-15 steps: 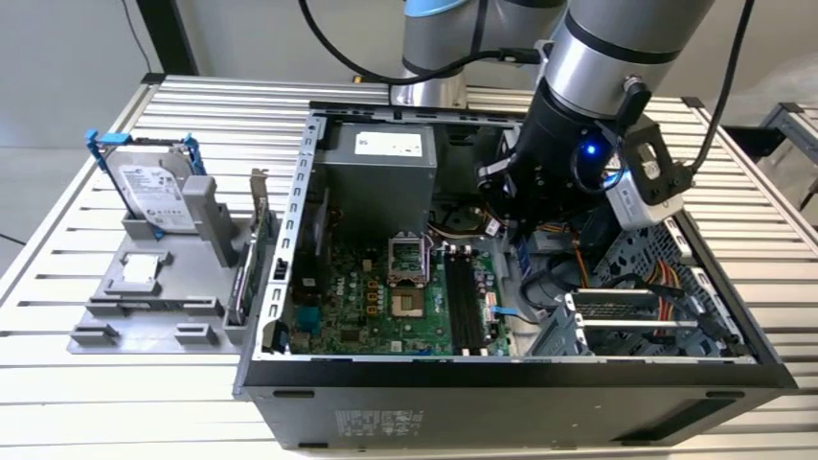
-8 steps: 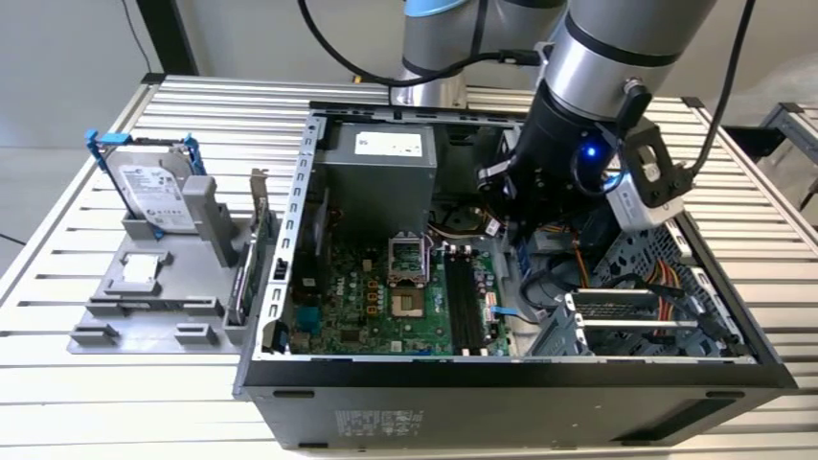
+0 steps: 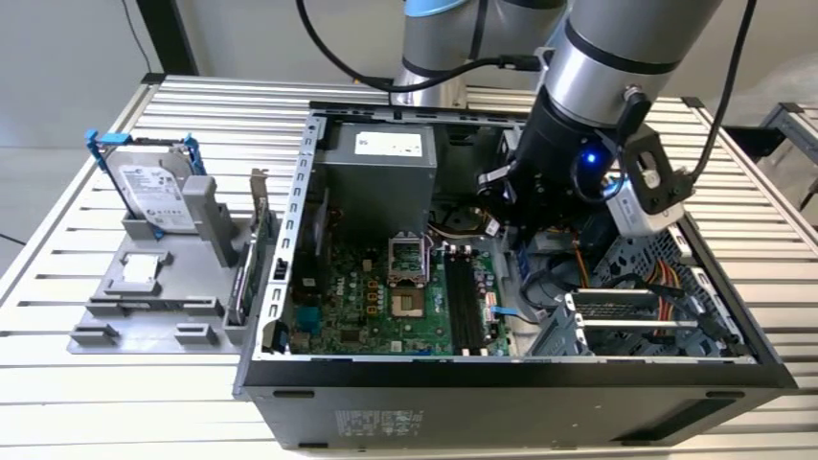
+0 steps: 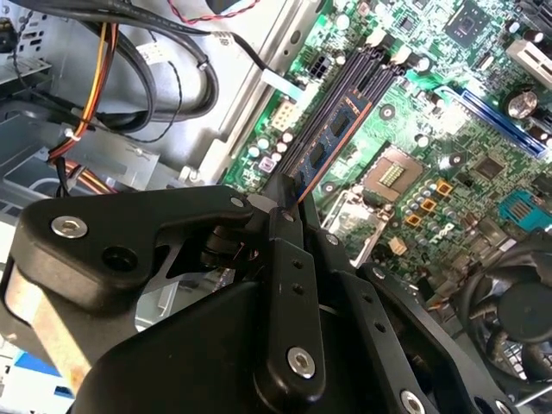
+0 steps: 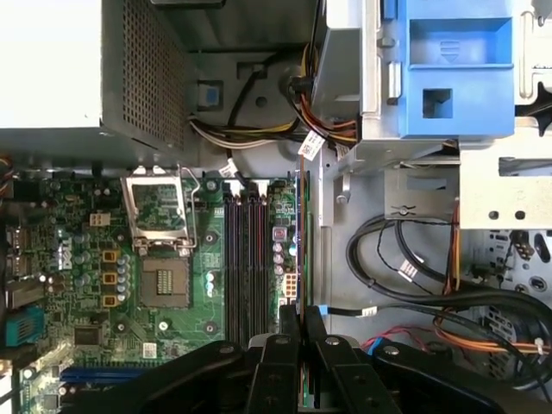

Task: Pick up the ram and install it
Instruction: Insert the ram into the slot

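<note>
My gripper (image 5: 302,332) is shut on the ram (image 5: 301,241), a thin long board that shows edge-on in the first wrist view. In the second wrist view the ram (image 4: 332,142) shows dark chips and an orange edge, and it reaches out from the black fingertips (image 4: 285,203) over the motherboard. It hangs above the board, just beside the black memory slots (image 5: 246,259), on the side towards the board's edge. Whether it touches a slot I cannot tell. In the exterior view the arm (image 3: 576,163) reaches down into the open computer case (image 3: 511,369).
A power supply (image 3: 377,172) and the CPU socket (image 3: 402,259) lie close to the slots. Cables (image 5: 405,267) and a blue drive cage (image 5: 448,69) crowd the other side. On the exterior view's left, a hard drive (image 3: 153,187) and an upright card (image 3: 260,225) stand on a grey holder.
</note>
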### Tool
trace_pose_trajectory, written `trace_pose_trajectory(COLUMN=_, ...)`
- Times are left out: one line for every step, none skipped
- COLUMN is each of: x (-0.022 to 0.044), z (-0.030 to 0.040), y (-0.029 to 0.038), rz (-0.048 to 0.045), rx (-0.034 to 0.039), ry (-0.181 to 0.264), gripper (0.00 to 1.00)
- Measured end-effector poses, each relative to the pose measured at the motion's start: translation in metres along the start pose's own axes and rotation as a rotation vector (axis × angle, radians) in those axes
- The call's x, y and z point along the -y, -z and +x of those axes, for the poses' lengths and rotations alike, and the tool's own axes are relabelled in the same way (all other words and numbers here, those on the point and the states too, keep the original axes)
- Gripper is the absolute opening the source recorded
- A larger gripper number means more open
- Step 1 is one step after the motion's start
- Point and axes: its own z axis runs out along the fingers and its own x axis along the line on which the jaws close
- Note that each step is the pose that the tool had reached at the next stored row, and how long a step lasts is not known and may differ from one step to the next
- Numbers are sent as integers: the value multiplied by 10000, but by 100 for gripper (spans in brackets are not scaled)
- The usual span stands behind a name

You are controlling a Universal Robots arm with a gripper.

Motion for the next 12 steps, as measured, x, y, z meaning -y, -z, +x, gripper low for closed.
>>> trace_pose_trajectory(x=3, z=0, y=-5, rz=-1, rx=0, ry=0, gripper=0)
trace_pose_trajectory(x=5, z=0, y=-9, rz=1, rx=0, ry=0, gripper=0)
trace_pose_trajectory(x=6, z=1, y=-16, rz=0, rx=0, ry=1, gripper=0)
trace_pose_trajectory(x=7, z=4, y=-23, rz=1, rx=0, ry=1, gripper=0)
trace_pose_trajectory(x=8, z=7, y=-35, rz=0, rx=0, ry=0, gripper=0)
trace_pose_trajectory(x=9, z=9, y=-49, rz=1, rx=0, ry=0, gripper=0)
trace_pose_trajectory(x=10, z=11, y=-60, rz=2, rx=0, ry=1, gripper=0)
trace_pose_trajectory(x=12, z=13, y=-73, rz=0, rx=0, ry=1, gripper=0)
trace_pose_trajectory(x=14, z=16, y=-85, rz=0, rx=0, ry=0, gripper=0)
trace_pose_trajectory(x=15, z=18, y=-101, rz=1, rx=0, ry=0, gripper=0)
trace_pose_trajectory(x=16, z=18, y=-112, rz=0, rx=-3, ry=2, gripper=0)
trace_pose_trajectory(x=17, z=20, y=-121, rz=1, rx=-8, ry=1, gripper=0)
